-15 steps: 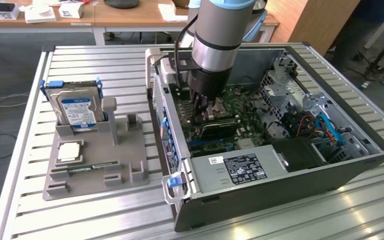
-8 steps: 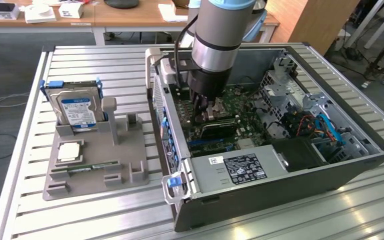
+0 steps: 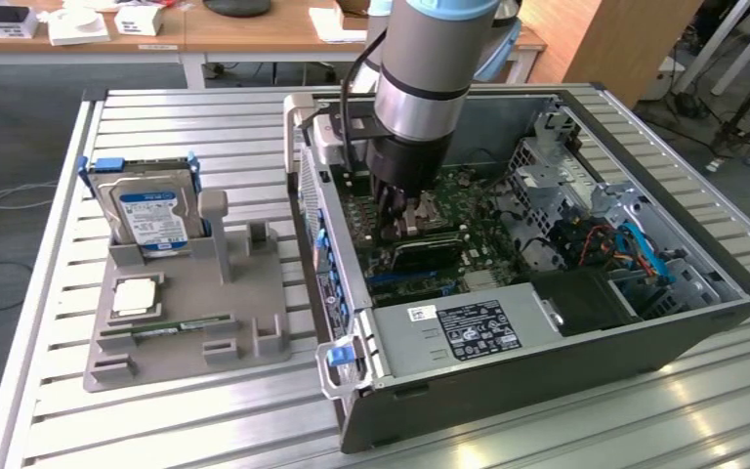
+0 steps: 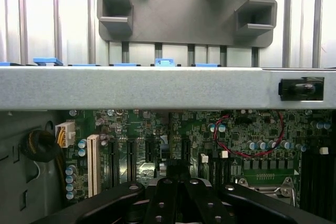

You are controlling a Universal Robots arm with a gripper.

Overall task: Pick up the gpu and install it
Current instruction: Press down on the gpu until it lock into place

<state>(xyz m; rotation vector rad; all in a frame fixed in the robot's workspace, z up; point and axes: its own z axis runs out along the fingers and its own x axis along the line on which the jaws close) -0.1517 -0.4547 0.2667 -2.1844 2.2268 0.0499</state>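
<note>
Wrist view has the gripper (image 4: 176,184) low inside the open computer case (image 3: 687,322), jaws shut together just above the motherboard's (image 4: 247,129) black expansion slots (image 4: 128,158); what looks like the gpu (image 4: 176,169) sits edge-on beneath them, seemingly being pressed home.

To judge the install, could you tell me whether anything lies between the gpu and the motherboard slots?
Nothing visible does: the shut pincer hangs low in the case, and the gpu seems to sit in a slot beneath it.
</note>
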